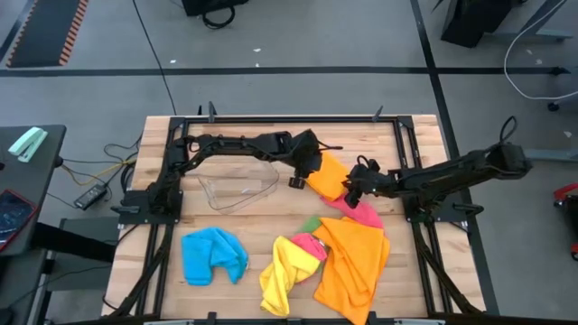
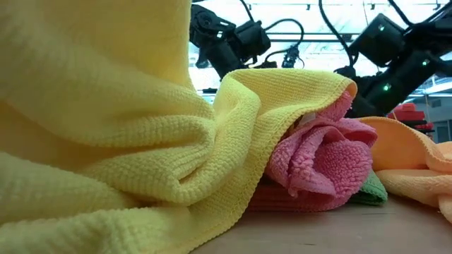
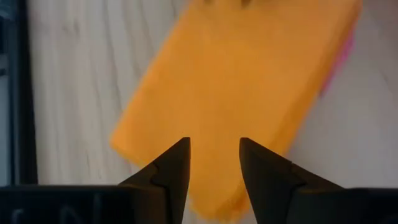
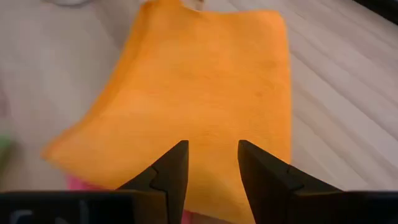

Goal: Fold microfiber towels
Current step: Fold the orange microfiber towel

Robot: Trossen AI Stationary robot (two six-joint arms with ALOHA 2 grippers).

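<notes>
A folded orange towel [image 1: 327,174] [image 3: 236,81] [image 4: 199,81] lies flat at the table's middle, one end resting on a pink towel [image 1: 363,214]. My left gripper [image 1: 305,171] [image 3: 214,142] hovers open over its left end. My right gripper [image 1: 355,185] [image 4: 212,143] stands open just off its right end. Neither has anything between its fingers. Nearer the front lie a loose heap of a big orange towel [image 1: 354,260], a yellow one [image 1: 284,276] [image 2: 106,141], a pink one [image 2: 325,155] and a green one [image 2: 374,190], and, apart from the heap, a blue one [image 1: 213,255].
A clear plastic tub [image 1: 239,188] lies on the table left of the folded towel, below my left arm. Black frame rails [image 1: 271,119] run along the table's edges. Bare wood shows between the tub and the blue towel.
</notes>
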